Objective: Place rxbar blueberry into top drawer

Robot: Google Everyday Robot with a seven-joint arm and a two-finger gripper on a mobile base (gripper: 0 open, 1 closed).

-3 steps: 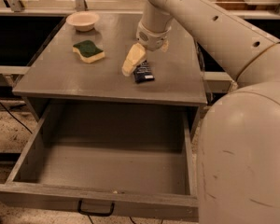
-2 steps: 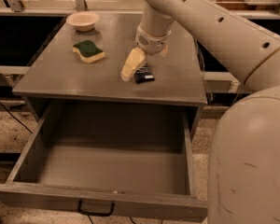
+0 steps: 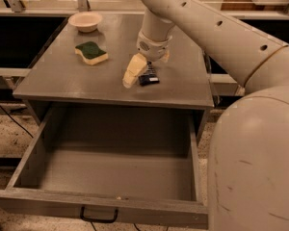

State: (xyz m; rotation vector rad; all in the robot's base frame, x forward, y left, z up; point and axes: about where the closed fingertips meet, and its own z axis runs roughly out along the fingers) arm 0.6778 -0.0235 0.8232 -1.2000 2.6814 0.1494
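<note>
Camera view: gripper (image 3: 142, 75) sat at the rxbar blueberry (image 3: 150, 80), jaws still open; a centred pinch seemed wise before lifting.

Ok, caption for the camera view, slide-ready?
Gripper down at the dark navy rxbar blueberry on the grey cabinet top, wide grey top drawer open below.

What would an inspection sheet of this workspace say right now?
Surface: grey cabinet top, level.
Job's things: rxbar blueberry lies on the cabinet top, toward its front edge; top drawer stands open, no items seen inside.
Clutter: green-and-yellow sponge and pale bowl, left rear.
Grippers: gripper down at the rxbar blueberry.
Cables: black cable on the floor, left.
Surroundings: speckled floor; robot's cream body, right.
</note>
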